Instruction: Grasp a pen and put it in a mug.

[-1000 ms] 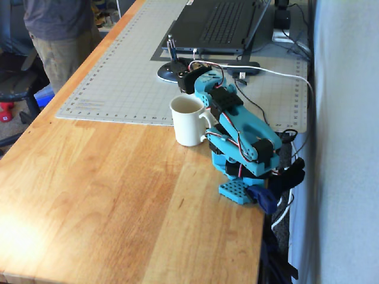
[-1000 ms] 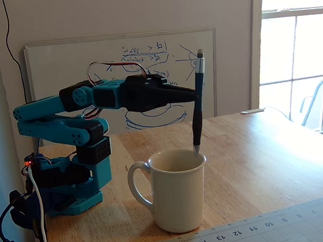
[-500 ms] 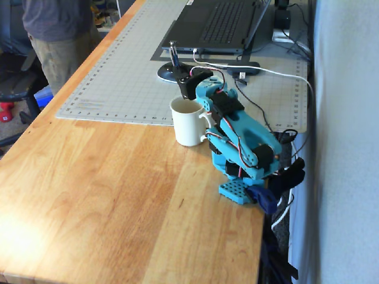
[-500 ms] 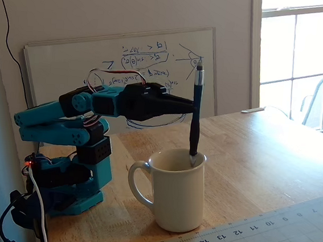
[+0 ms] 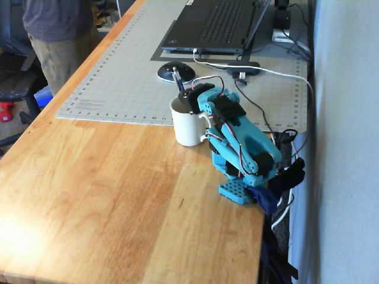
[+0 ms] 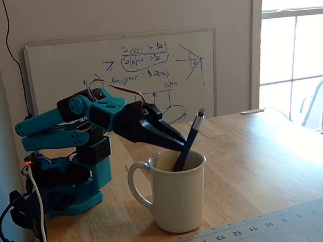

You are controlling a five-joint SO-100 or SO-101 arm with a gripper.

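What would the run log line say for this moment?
pen: standing in mug, leaning on rim | gripper: at pen, grip unclear | stage: placing

The mug (image 6: 179, 191) is hiding the lower end of the pen (image 6: 189, 141) in a fixed view. In the other, the arm is covering the pincer (image 5: 185, 97), and the person (image 5: 59, 35) is being cropped at the top edge.

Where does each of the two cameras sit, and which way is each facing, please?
A fixed view: high off the table's wooden end, looking along it to the laptop; whole arm seen from behind, reaching over the mug.
A fixed view: low by the cutting mat, facing the whiteboard; arm side-on, pincer at the pen standing in the mug.
Shared: arm, mug, pen, mat.
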